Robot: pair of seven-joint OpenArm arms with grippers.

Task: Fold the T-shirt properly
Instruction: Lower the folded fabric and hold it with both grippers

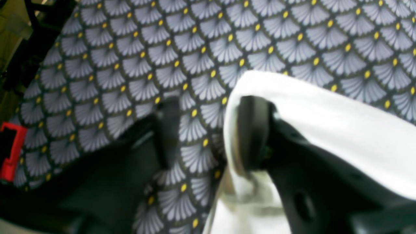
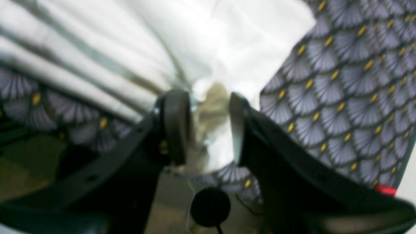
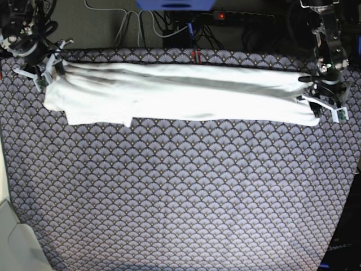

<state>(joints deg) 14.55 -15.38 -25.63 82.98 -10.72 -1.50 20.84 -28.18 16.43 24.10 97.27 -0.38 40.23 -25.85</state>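
My left fingers (image 1: 208, 130) stand parted at one end of the T-shirt (image 3: 180, 93), cloth draped over one of them; my right fingers (image 2: 208, 126) gape around its other end. It lies folded long across the table's (image 3: 180, 197) far edge.

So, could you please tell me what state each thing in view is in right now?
T-shirt: folded into a long white band, lying across the far side of the patterned tablecloth.
Left pincer: jaws apart, one finger under a fold of cloth.
Right pincer: jaws apart, cloth between them, not pinched.
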